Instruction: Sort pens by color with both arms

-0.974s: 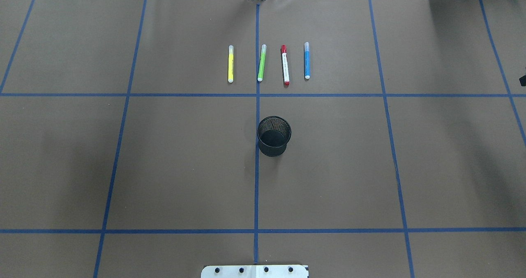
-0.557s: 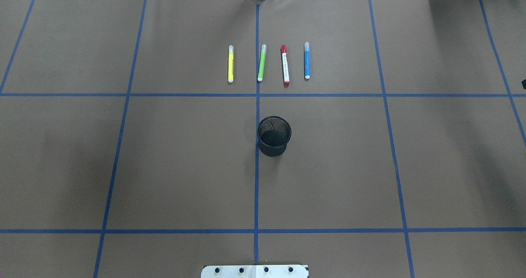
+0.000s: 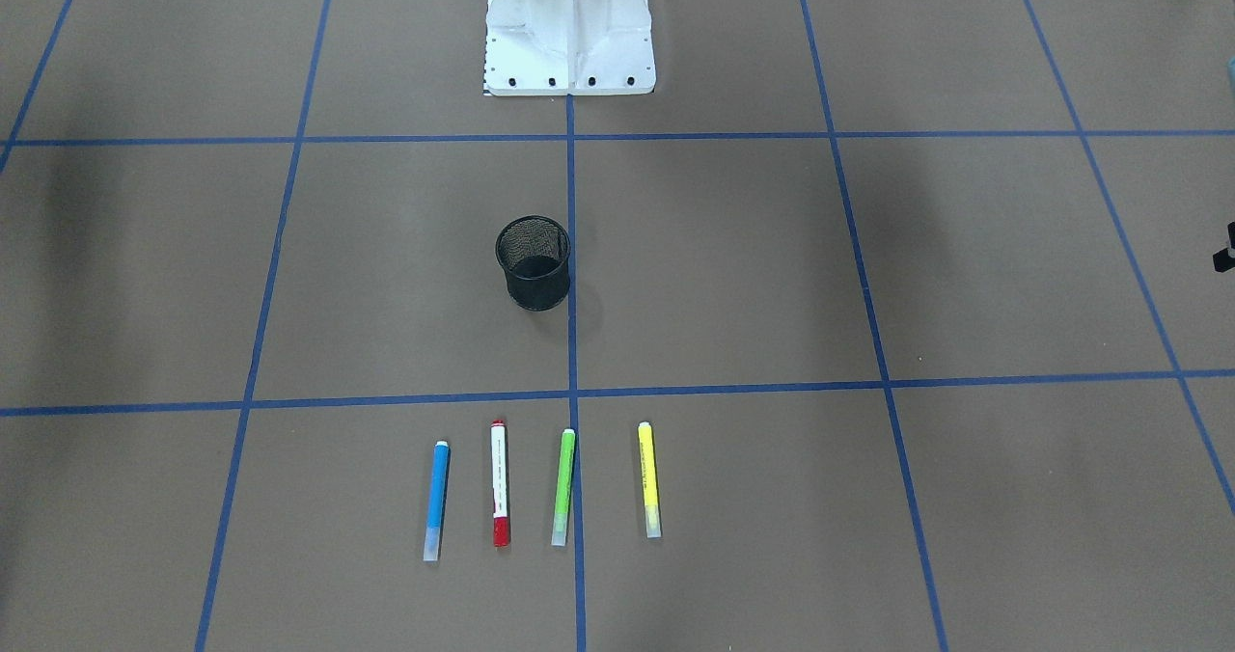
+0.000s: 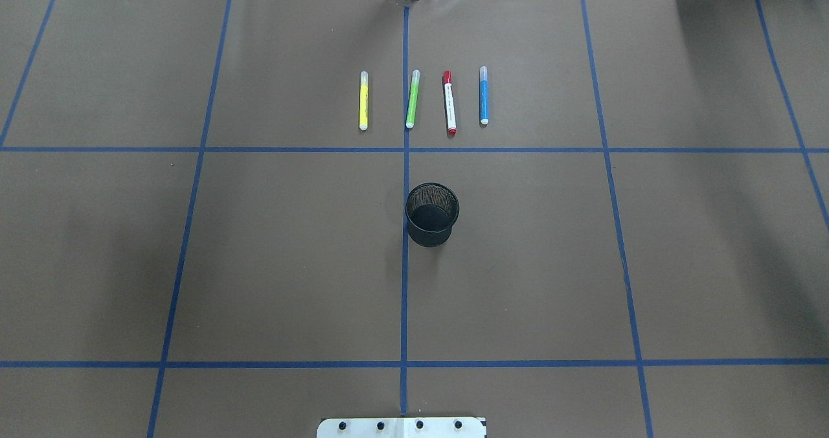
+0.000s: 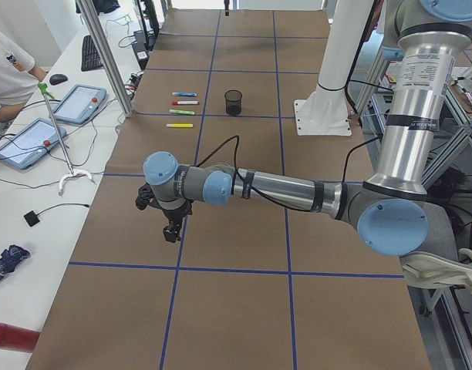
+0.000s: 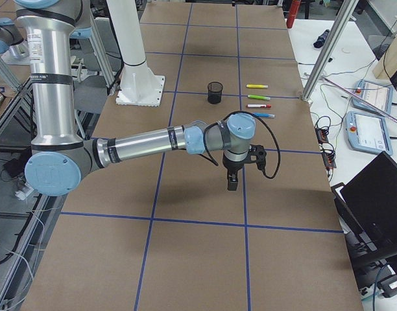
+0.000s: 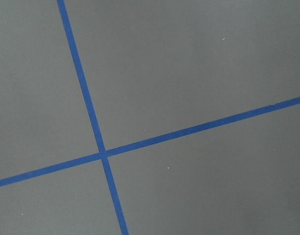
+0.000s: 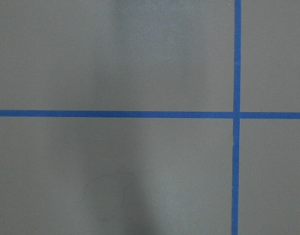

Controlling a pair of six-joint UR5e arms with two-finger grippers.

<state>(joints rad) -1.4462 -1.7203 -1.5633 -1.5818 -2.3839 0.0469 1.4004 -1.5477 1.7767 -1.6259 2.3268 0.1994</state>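
Four pens lie side by side on the brown table, far from the robot: yellow, light green, white with red cap, blue. The front-facing view shows them too, blue to yellow. My left gripper hangs over the table far out on my left, away from the pens. My right gripper hangs far out on my right. Both show clearly only in the side views, and both are open. The wrist views show only bare paper and blue tape.
A black mesh cup stands upright at the table's middle, between the white base and the pens. Blue tape lines divide the brown paper. An operator sits at a side table with tablets.
A small black part at the overhead view's right edge has slid out of view. The pens and the cup have not moved.
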